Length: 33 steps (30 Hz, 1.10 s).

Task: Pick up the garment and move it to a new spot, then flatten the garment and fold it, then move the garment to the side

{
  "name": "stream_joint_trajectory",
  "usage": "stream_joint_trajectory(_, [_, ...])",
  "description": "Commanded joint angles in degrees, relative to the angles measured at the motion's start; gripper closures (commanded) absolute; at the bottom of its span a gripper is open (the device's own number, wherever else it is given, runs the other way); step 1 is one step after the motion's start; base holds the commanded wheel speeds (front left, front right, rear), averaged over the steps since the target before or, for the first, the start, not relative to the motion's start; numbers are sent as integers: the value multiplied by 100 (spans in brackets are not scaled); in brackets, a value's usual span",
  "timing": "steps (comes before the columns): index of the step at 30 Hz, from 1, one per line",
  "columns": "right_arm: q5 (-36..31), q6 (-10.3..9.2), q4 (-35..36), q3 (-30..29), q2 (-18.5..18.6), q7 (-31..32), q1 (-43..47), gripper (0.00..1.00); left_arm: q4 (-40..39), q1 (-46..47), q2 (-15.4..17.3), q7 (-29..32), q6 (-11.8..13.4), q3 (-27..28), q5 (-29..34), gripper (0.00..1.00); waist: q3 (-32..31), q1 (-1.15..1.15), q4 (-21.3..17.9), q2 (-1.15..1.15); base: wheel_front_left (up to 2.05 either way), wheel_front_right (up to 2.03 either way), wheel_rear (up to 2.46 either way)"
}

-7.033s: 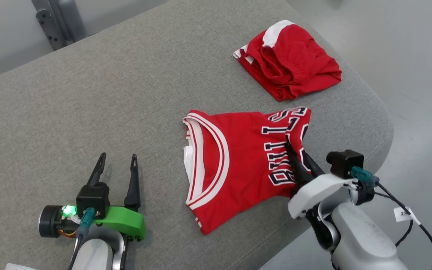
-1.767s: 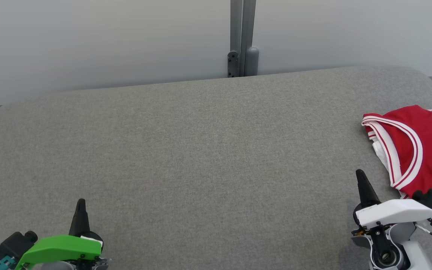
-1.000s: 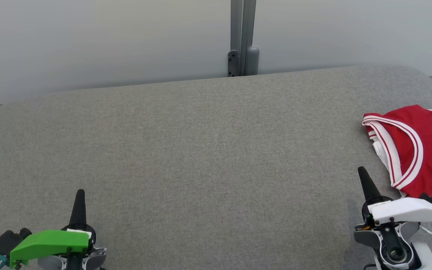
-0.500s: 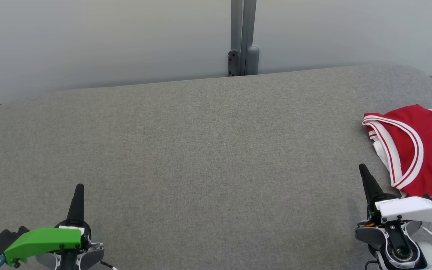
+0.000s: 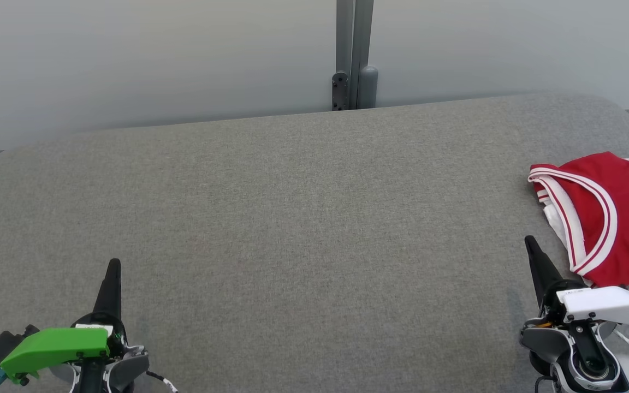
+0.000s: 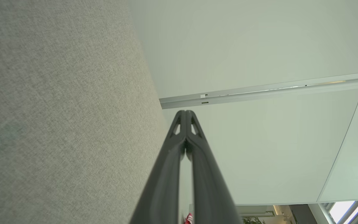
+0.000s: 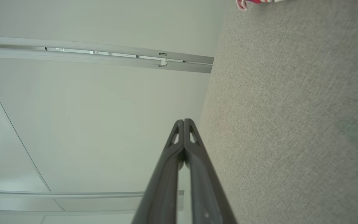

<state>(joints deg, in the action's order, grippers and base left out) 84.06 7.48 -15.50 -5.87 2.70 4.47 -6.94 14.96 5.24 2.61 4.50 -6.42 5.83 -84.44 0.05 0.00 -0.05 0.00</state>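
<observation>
A: Look at the right edge of the head view. The garment (image 5: 615, 213) lies there folded on the grey cushion (image 5: 303, 218), red with white-trimmed openings, and the frame cuts off its far part. Your right gripper (image 5: 530, 245) sits at the lower right, just beside the near hem, with its two fingers pressed together on nothing.

B: Agreed, and your left gripper (image 5: 113, 267) at the lower left is the same. Its fingers meet at the tip and it is empty, well apart from the cloth. The wrist views confirm both, each pair closed to a point: left (image 6: 185, 113), right (image 7: 183, 121).

A: So your risk is on the right side. If you swing that arm toward the right of the frame, the pointed tip could catch the loose white trim and drag the fold open. You would then have to flatten and fold it again.

B: There is a second risk. The cushion's rounded corner shows at the upper right, so the garment probably lies near that end. You cannot tell how much cloth is past the frame's edge, and a push from the wrist housing could slide it over.

A: The job looks nearly finished to me. If you do move the right arm, lift it first, then draw it away toward the bottom of the frame.
</observation>
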Motion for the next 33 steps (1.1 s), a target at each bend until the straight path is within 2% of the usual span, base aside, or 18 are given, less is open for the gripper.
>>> stream_joint_trajectory(1, [132, 3, 57, -22, 29, 53, 63, 100, -42, 86, 42, 37, -37, 36, -129, 100, 1, 0, 1, 0, 0, 0, 0])
stream_joint_trajectory(17, [867, 2, 173, -80, 31, 226, 103, 100, -104, 143, 45, 227, -132, 87, -828, 100, 13, 0, 5, 0, 0, 0, 0])
stream_joint_trajectory(33, [853, 3, 170, -79, 30, 228, 100, 100, -100, 132, 45, 225, -129, 84, -799, 100, 13, 0, 5, 0, 0, 0, 0])
